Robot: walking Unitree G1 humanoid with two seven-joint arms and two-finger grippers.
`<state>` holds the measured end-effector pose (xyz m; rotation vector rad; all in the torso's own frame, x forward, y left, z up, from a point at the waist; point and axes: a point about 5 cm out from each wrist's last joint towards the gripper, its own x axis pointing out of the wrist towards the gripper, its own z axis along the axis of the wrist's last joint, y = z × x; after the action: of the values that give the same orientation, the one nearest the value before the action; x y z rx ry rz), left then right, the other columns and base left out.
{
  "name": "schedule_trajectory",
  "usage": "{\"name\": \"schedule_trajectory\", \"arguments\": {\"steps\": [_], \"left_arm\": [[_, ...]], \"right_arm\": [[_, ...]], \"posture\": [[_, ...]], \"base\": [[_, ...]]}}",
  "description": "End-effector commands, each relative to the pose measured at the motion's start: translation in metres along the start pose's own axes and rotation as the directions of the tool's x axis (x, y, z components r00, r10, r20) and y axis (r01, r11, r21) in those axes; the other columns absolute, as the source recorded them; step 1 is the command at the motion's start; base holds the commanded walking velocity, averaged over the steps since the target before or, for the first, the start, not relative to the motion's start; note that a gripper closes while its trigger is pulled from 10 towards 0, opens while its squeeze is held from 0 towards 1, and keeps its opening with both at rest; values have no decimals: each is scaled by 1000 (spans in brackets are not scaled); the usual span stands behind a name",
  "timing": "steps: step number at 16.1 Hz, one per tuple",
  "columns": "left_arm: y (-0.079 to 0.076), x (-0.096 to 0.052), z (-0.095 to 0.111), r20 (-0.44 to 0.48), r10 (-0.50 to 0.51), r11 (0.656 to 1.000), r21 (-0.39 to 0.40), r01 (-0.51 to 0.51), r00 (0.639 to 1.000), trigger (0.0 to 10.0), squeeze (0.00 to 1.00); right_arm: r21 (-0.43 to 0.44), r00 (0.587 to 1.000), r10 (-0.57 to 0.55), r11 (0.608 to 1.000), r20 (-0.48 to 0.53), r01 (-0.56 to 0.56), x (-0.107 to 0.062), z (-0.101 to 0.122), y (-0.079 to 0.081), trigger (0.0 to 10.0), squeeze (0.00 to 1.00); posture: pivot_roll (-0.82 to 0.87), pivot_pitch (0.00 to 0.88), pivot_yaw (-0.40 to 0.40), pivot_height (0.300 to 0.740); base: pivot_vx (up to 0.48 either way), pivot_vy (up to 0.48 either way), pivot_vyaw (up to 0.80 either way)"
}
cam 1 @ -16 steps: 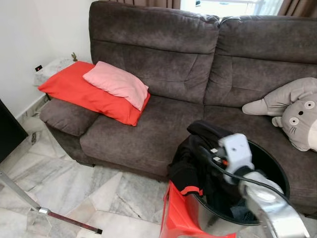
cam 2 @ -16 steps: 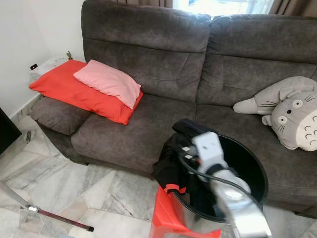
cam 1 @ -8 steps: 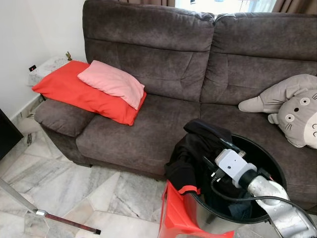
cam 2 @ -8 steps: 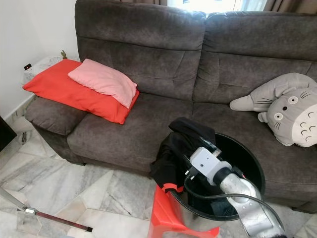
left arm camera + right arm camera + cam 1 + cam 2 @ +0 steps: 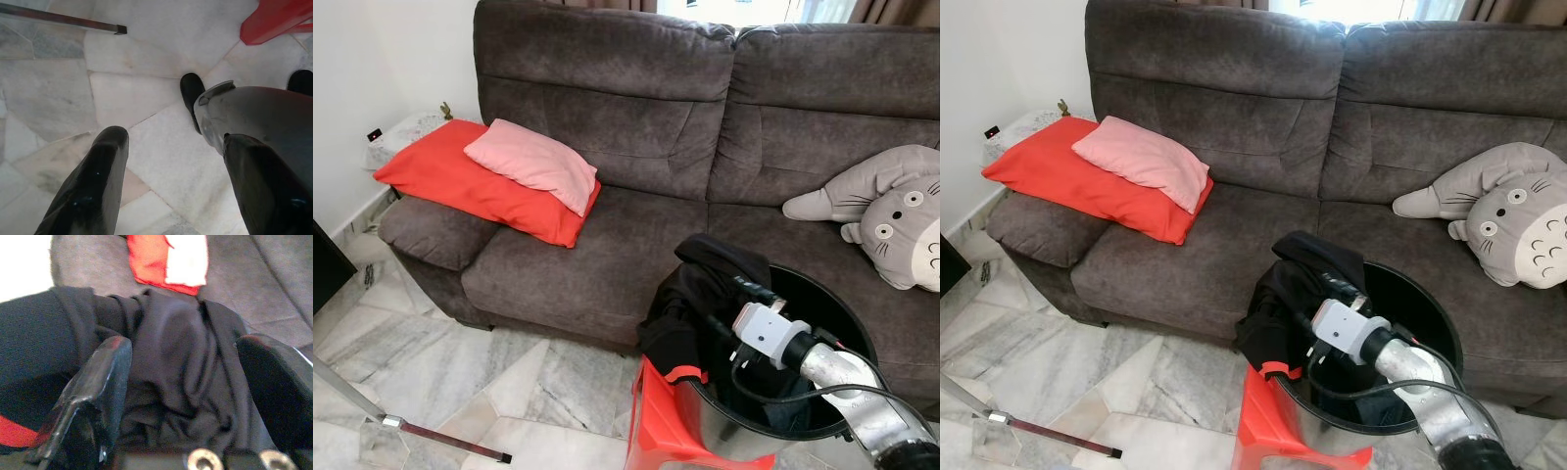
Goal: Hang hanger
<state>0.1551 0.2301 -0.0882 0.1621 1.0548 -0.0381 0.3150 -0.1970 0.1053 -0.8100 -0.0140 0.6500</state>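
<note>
**Right pincer at bin rim, fingers wide**

Right pincer (image 5: 181,396) reaches into black bin (image 5: 847,323), fingers spread wide around black garment (image 5: 705,294) draped over the left rim. Hanger not discernible. Left pincer (image 5: 171,181) hangs open above marble floor (image 5: 440,362). Sofa (image 5: 607,147) stands just behind the bin.

Sofa (image 5: 636,147): dark brown-grey
Big cushion (image 5: 440,176): red
Small pillow (image 5: 533,166): pink
Plush (image 5: 891,215): grey with white belly
Garment (image 5: 700,304): black, red trim
Bin (image 5: 832,323): black inside
Stool (image 5: 656,431): red
Floor (image 5: 440,362): grey-white marble
</note>
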Motion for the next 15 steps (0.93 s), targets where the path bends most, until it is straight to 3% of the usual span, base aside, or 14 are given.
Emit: {"name": "schedule_trajectory", "arguments": {"steps": [1, 5, 7, 11, 15], "left_arm": [[2, -2, -9, -27, 5, 1000, -11, -6, 1000, 10000, 0], [-2, -1, -10, -28, 2, 1000, -8, -2, 1000, 10000, 0], [-5, -1, -10, -30, -2, 1000, -8, 2, 1000, 10000, 0], [-4, -1, -11, -33, 2, 1000, -16, -3, 999, 10000, 0], [2, -2, -11, -32, 5, 1000, -18, -5, 999, 10000, 0]], "right_arm": [[-2, 998, 16, 1000, 59, -16, 6, 6, -1, 10000, 0], [-32, 991, -75, 996, 106, 79, 19, 17, -15, 10000, 0], [-25, 991, -72, 997, 116, 76, 25, 19, -19, 10000, 0], [39, 980, 147, 987, 136, -154, 30, 18, 3, 10000, 0], [56, 961, 216, 972, 173, -229, 33, 19, 15, 10000, 0]], "posture": [[-94, 101, 46, 740], [-84, 106, 46, 740], [-78, 109, 44, 740], [-66, 114, 38, 740], [-64, 113, 43, 740]], "base": [[0, 0, 0], [0, 0, 0], [0, 0, 0], [0, 0, 0], [0, 0, 0]]}}
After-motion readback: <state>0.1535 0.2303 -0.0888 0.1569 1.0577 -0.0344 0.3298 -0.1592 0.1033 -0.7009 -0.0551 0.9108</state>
